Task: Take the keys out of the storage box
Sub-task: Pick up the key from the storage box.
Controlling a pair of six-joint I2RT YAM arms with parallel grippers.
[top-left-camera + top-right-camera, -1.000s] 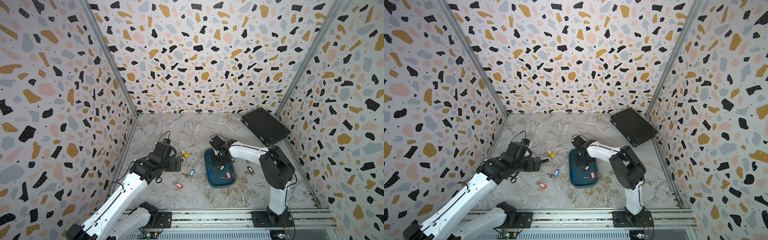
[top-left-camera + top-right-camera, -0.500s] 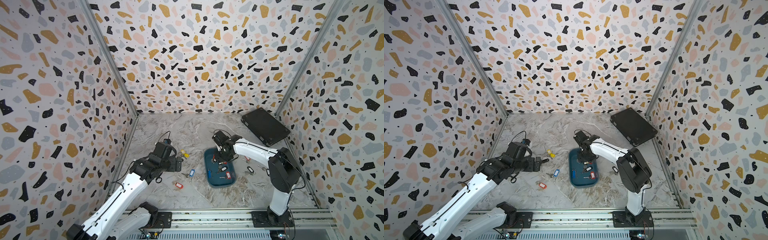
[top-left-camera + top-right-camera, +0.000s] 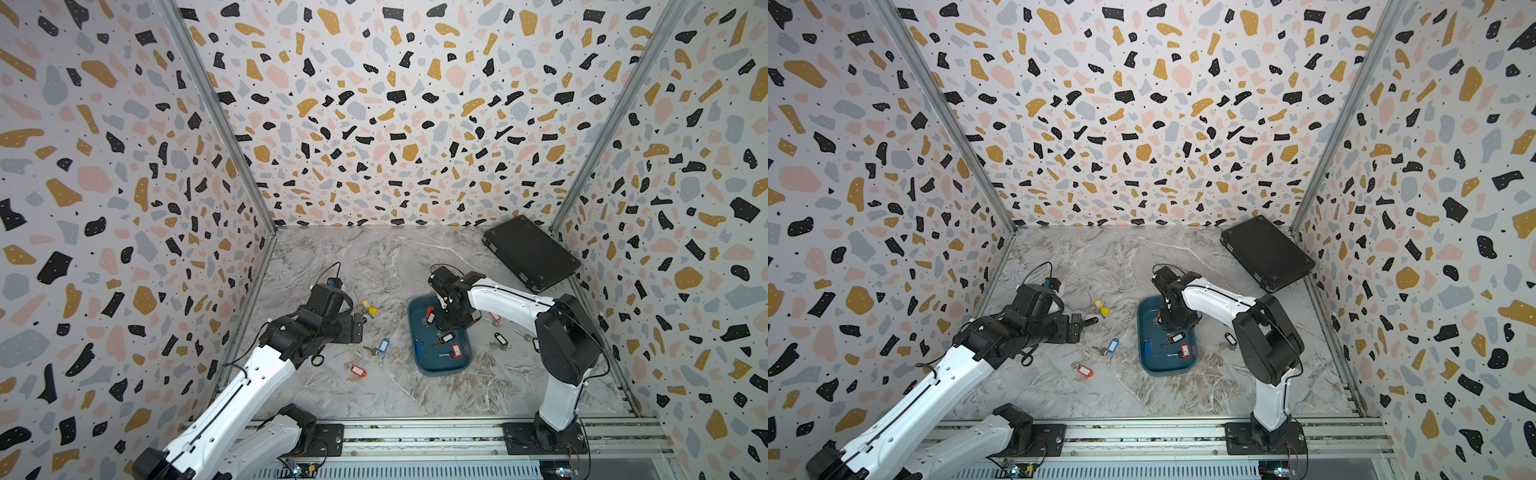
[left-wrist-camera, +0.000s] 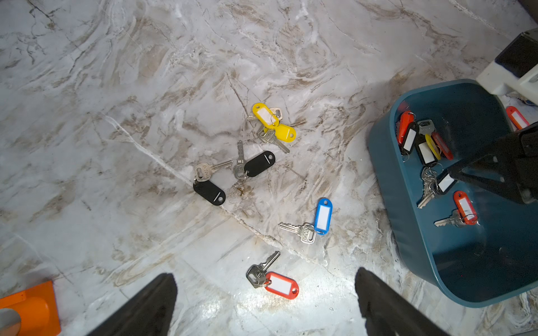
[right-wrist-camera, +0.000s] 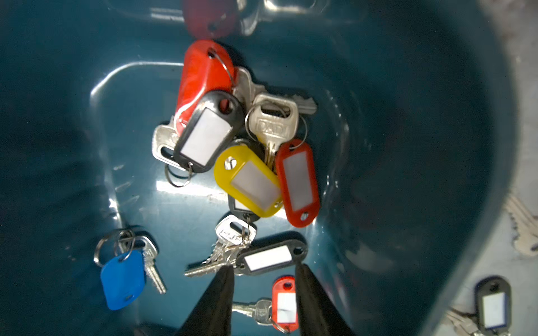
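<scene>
Small silver metal keys on coloured oblong plastic tags [image 5: 247,180] lie heaped in the shallow dark teal plastic storage box [image 5: 407,145], several out on the marbled tabletop [image 4: 116,116]. The right gripper [image 5: 265,270], jaws part-spread and seemingly pinching nothing, hangs over a black-tagged key [image 5: 269,257] whose long axis spans finger to finger, blades toward one fingertip, so picking probably needs a wrist turn first. The left gripper [image 4: 265,273] gapes empty.

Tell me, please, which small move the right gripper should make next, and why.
Probably lower slightly and close on the nearest black-tagged key: the right gripper hangs open inside the storage box, its fingertips flanking that tag, which lies flat and apart from the main pile.
</scene>
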